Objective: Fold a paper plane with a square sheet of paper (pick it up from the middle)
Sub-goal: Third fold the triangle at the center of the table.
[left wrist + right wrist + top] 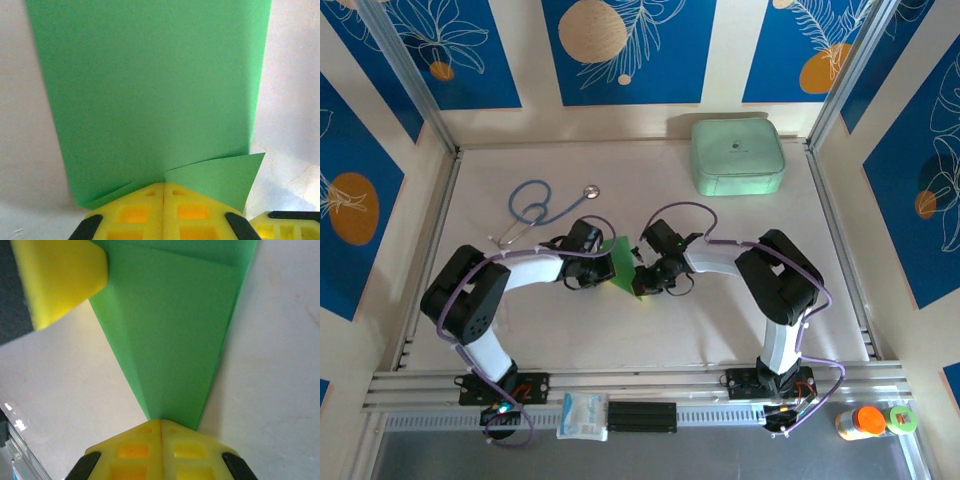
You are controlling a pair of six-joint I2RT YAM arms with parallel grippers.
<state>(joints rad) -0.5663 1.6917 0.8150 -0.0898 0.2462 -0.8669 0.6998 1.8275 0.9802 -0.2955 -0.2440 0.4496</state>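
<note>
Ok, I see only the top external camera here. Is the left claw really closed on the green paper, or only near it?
Observer: Closed on it. In the left wrist view, the left claw pinches the edge of the green paper, fingers together.
Operator: And the right claw?
Observer: Also shut. The right claw grips the paper's narrow pointed end.
Operator: Is any fold visible?
Observer: Yes, a small folded flap lies over the sheet beside the left claw.
</note>
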